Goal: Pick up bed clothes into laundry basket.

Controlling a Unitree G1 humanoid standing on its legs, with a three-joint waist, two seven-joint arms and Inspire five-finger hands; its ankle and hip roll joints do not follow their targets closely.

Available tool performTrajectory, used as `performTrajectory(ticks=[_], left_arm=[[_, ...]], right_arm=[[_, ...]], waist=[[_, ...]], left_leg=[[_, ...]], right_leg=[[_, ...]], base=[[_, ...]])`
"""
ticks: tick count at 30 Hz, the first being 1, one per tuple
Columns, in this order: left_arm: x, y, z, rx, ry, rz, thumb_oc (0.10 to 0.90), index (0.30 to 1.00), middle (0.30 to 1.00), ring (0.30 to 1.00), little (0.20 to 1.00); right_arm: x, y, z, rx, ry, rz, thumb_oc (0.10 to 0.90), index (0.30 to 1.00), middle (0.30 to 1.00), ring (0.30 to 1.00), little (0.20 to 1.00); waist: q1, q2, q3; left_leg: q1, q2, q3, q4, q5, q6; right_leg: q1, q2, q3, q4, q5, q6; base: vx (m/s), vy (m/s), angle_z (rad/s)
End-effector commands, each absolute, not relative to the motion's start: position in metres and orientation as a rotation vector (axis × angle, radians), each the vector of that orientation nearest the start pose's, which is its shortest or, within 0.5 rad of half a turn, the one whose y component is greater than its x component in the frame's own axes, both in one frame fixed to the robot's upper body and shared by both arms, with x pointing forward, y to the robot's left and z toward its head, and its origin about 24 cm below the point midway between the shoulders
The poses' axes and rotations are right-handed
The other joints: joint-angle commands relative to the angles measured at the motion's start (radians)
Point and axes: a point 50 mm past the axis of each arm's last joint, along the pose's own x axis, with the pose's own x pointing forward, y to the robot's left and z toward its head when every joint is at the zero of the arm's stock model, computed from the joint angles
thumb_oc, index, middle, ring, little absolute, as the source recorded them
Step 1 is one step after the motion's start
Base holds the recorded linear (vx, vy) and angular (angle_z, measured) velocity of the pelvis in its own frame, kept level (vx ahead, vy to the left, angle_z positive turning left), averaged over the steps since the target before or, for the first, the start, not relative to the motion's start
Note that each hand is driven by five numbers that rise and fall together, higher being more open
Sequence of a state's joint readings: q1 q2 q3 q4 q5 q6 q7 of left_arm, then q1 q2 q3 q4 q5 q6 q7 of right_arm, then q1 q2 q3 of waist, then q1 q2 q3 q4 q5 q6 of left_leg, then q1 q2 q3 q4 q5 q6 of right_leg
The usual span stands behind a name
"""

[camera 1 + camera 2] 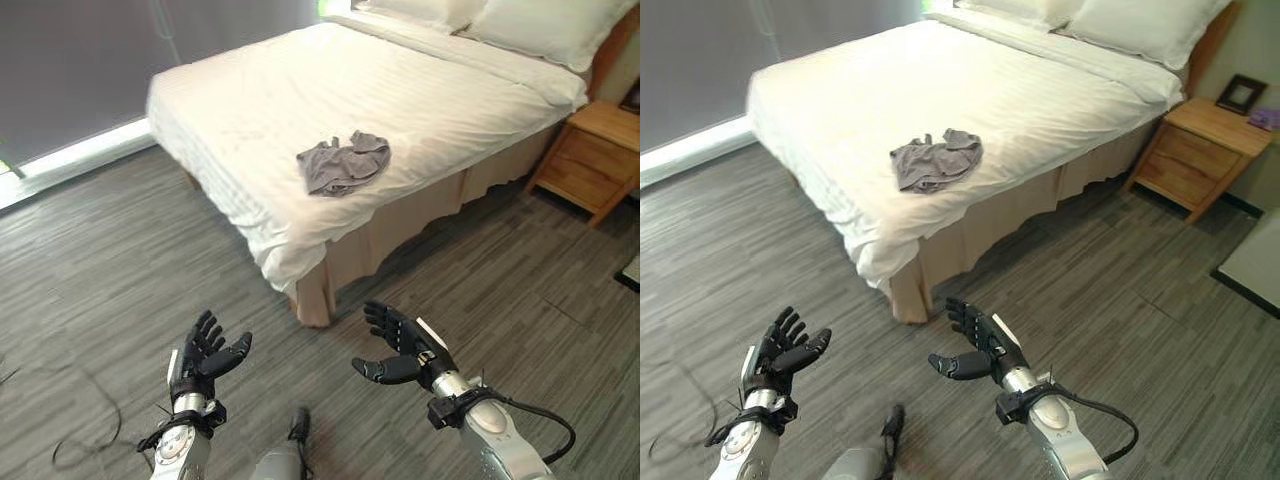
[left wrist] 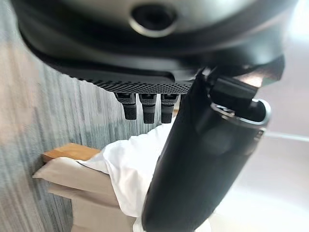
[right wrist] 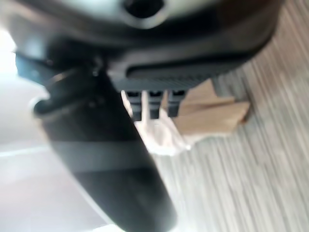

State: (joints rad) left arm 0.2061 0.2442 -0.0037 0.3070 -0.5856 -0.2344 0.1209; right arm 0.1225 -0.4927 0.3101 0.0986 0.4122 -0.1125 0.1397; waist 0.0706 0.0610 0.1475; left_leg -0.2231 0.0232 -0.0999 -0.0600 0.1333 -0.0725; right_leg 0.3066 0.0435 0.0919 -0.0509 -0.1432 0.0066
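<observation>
**Grey clothes lying on the bed, both hands empty**

So the crumpled grey garment (image 1: 343,163) sits on the white bed (image 1: 250,100), close to the side edge facing the robot and nearer its foot end. Pillows (image 1: 545,28) are up at the head end, and a wooden nightstand (image 1: 590,155) stands just beside that end. The left hand (image 1: 208,352) and right hand (image 1: 402,346) hover over the grey wood-look floor (image 1: 90,280), well short of the bed's foot corner, fingers spread, holding nothing.
</observation>
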Motion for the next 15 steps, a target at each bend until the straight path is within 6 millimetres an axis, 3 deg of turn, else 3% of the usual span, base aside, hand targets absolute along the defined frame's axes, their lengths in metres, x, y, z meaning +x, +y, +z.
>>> performTrajectory(ticks=[1,2,3,4,5,6,7,8,9,10,11,12,13,14,15], left_arm=[[0.212,0.258,0.02,-0.197,-0.068,0.334,0.8,0.9,0.9,0.9,0.9],[0.211,0.258,0.019,-0.188,-0.063,0.332,0.8,0.9,0.9,0.9,0.9],[0.208,0.259,0.016,-0.175,-0.048,0.347,0.8,0.9,0.9,0.9,0.9],[0.208,0.259,0.016,-0.174,-0.048,0.347,0.8,0.9,0.9,0.9,0.9],[0.209,0.264,0.022,-0.165,-0.073,0.362,0.8,0.9,0.9,0.9,0.9],[0.209,0.264,0.022,-0.165,-0.072,0.362,0.8,0.9,0.9,0.9,0.9],[0.211,0.267,0.026,-0.157,-0.09,0.369,0.8,0.9,0.9,0.9,0.9],[0.214,0.271,0.033,-0.121,-0.107,0.358,0.8,0.9,0.9,0.9,0.9],[0.214,0.272,0.039,-0.107,-0.124,0.348,0.8,0.9,0.9,0.9,0.9],[0.214,0.272,0.039,-0.106,-0.124,0.348,0.8,0.9,0.9,0.9,0.9],[0.214,0.274,0.047,-0.1,-0.151,0.324,0.8,0.9,0.9,0.9,0.9],[0.214,0.274,0.049,-0.111,-0.159,0.307,0.8,0.9,0.9,0.9,0.9],[0.213,0.273,0.047,-0.127,-0.153,0.294,0.8,0.9,0.9,0.9,0.9],[0.214,0.271,0.045,-0.138,-0.144,0.27,0.8,0.9,0.9,0.9,0.9],[0.214,0.271,0.045,-0.139,-0.146,0.271,0.8,0.9,0.9,0.9,0.9]], right_arm=[[0.226,-0.171,0.039,-0.018,-0.011,0.398,0.8,0.9,0.9,0.9,0.9],[0.224,-0.169,0.036,-0.024,-0.001,0.408,0.8,0.9,0.9,0.9,0.9],[0.222,-0.165,0.029,-0.057,0.03,0.426,0.8,0.9,0.9,0.9,0.9],[0.223,-0.165,0.029,-0.057,0.03,0.426,0.8,0.9,0.9,0.9,0.9],[0.227,-0.155,0.031,-0.04,0.011,0.454,0.8,0.9,0.9,0.9,0.9],[0.227,-0.155,0.031,-0.04,0.012,0.453,0.8,0.9,0.9,0.9,0.9],[0.23,-0.15,0.034,-0.039,-0.005,0.473,0.8,0.9,0.9,0.9,0.9],[0.235,-0.141,0.042,-0.086,-0.041,0.512,0.8,0.9,0.9,0.9,0.9],[0.239,-0.138,0.047,-0.107,-0.067,0.525,0.8,0.9,0.9,0.9,0.9],[0.239,-0.137,0.047,-0.107,-0.067,0.526,0.8,0.9,0.9,0.9,0.9],[0.252,-0.135,0.061,-0.154,-0.128,0.528,0.8,0.9,0.9,0.9,0.9],[0.259,-0.135,0.069,-0.192,-0.159,0.531,0.8,0.9,0.9,0.9,0.9],[0.266,-0.139,0.078,-0.24,-0.189,0.524,0.8,0.9,0.9,0.9,0.9],[0.276,-0.143,0.092,-0.324,-0.235,0.525,0.8,0.9,0.9,0.9,0.9],[0.276,-0.143,0.093,-0.325,-0.236,0.525,0.8,0.9,0.9,0.9,0.9]], waist=[[0.01,-0.033,0.003],[0.011,-0.034,-0.008],[0.015,-0.052,-0.024],[0.019,-0.054,-0.026],[0.025,-0.061,-0.02],[0.022,-0.071,-0.021],[0.014,-0.068,-0.009],[-0.002,-0.046,0.004],[0.008,-0.039,0.001],[0.002,-0.045,0.006],[0.027,-0.046,-0.006],[0.026,-0.057,-0.005],[0.02,-0.072,-0.01],[0.008,-0.086,-0.011],[0.008,-0.084,-0.011]], left_leg=[[-0.043,0.039,0.089,0.088,0.11,-0.064],[-0.039,0.041,0.083,0.099,0.092,-0.048],[-0.046,0.032,0.105,0.155,0.057,-0.016],[-0.05,0.032,0.109,0.159,0.055,-0.016],[-0.017,0.038,0.147,0.163,0.015,0.021],[-0.014,0.027,0.148,0.164,0.003,0.021],[0.009,0.026,0.158,0.159,-0.011,0.032],[0.07,0.04,0.177,0.14,-0.043,0.042],[0.098,0.054,0.193,0.136,-0.058,0.038],[0.104,0.046,0.19,0.136,-0.061,0.039],[0.13,0.086,0.211,0.142,-0.1,0.012],[0.141,0.09,0.204,0.147,-0.123,-0.002],[0.145,0.083,0.198,0.148,-0.133,-0.01],[0.163,0.072,0.181,0.15,-0.159,-0.014],[0.161,0.073,0.182,0.151,-0.157,-0.014]], right_leg=[[-0.021,-0.056,-0.034,0.03,-0.058,0.043],[-0.014,-0.065,-0.024,0.038,-0.075,0.05],[-0.021,-0.113,-0.032,0.114,-0.068,0.089],[-0.027,-0.115,-0.028,0.119,-0.071,0.09],[-0.14,-0.131,-0.022,0.33,0.035,0.138],[-0.138,-0.142,-0.026,0.338,0.02,0.138],[-0.209,-0.153,-0.036,0.445,0.081,0.168],[-0.291,-0.181,-0.091,0.52,0.128,0.176],[-0.311,-0.274,-0.167,0.518,0.171,0.179],[-0.303,-0.282,-0.171,0.521,0.164,0.182],[-0.288,-0.471,-0.304,0.417,0.227,0.152],[-0.268,-0.512,-0.348,0.331,0.255,0.164],[-0.278,-0.507,-0.329,0.27,0.28,0.181],[-0.286,-0.464,-0.27,0.181,0.256,0.196],[-0.286,-0.463,-0.27,0.177,0.26,0.196]], base=[[0.46,0.157,-0.54],[0.62,0.272,-0.49],[0.47,0.223,-0.62],[0.52,0.238,-0.9],[0.24,0.075,-0.91],[0.33,0.118,-0.89],[0.33,0.134,-0.67],[0.38,0.149,-0.46],[0.3,0.104,-0.27],[0.27,-0.136,-0.34],[0.28,-0.222,-0.49],[0.38,-0.283,-0.48],[0.4,-0.194,-0.22],[0.29,-0.116,0.11],[0.36,-0.102,0.33]])
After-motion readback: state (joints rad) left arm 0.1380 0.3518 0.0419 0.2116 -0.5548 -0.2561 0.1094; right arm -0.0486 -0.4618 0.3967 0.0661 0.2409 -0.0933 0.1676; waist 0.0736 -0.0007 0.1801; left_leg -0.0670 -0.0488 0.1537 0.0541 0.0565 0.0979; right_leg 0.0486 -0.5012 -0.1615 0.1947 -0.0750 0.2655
